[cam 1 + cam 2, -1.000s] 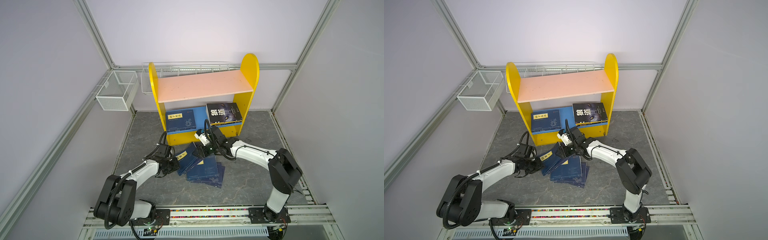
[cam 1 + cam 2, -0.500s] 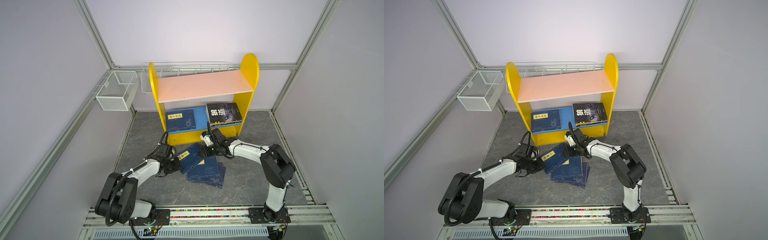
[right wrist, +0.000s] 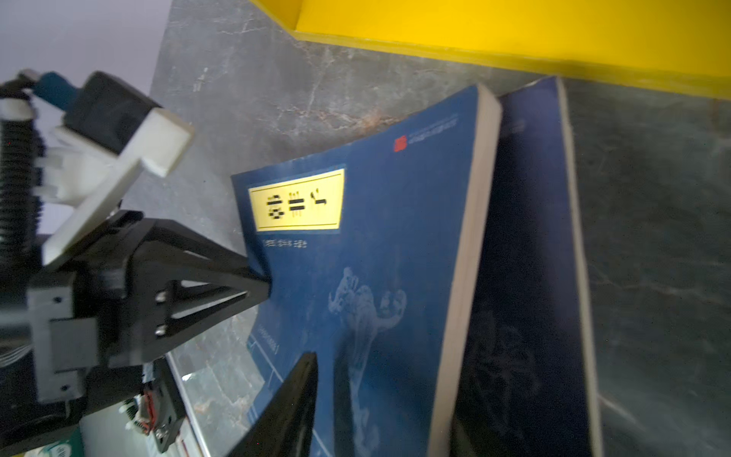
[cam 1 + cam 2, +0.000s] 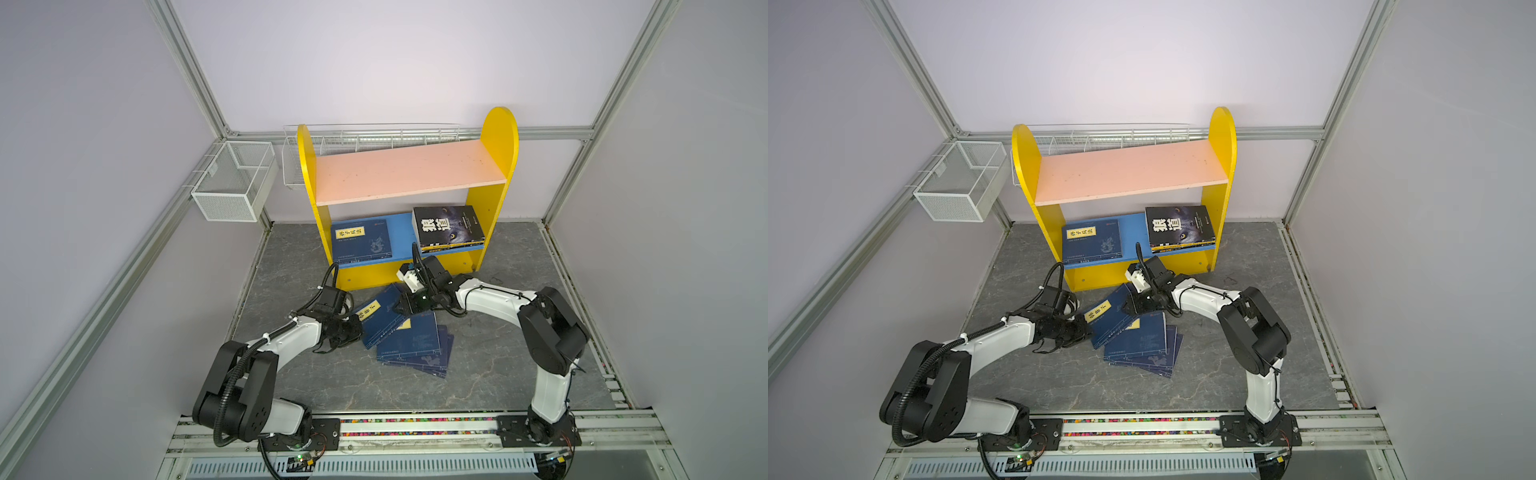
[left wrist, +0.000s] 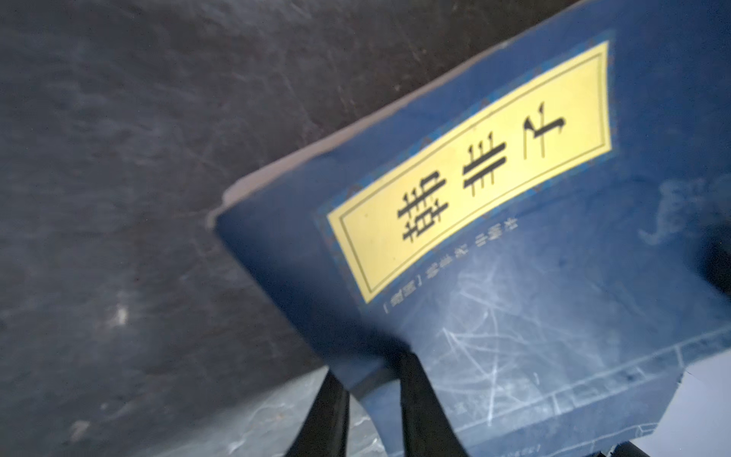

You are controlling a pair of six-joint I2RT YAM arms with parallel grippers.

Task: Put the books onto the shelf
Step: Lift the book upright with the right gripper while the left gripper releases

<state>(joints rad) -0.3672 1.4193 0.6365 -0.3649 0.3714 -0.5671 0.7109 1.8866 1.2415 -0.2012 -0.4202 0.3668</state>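
Moved: right gripper (image 4: 398,309), down from the shelf (image 4: 498,166) front onto the far edge of the top navy book (image 4: 383,320); left gripper (image 4: 359,328) edged in at its left corner.
Edges: we note that book's upper corner lies just beside the yellow base board (image 4: 374,275). Bare grey floor (image 4: 478,374) lies right of the pile (image 4: 415,348), centre frame.
Left pincer clamps the book's edge. Right jaws straddle it; whether they grip, we cannot tell.
Item: navy cover, yellow title label (image 5: 470,170), scuffed, tilted atop the pile.
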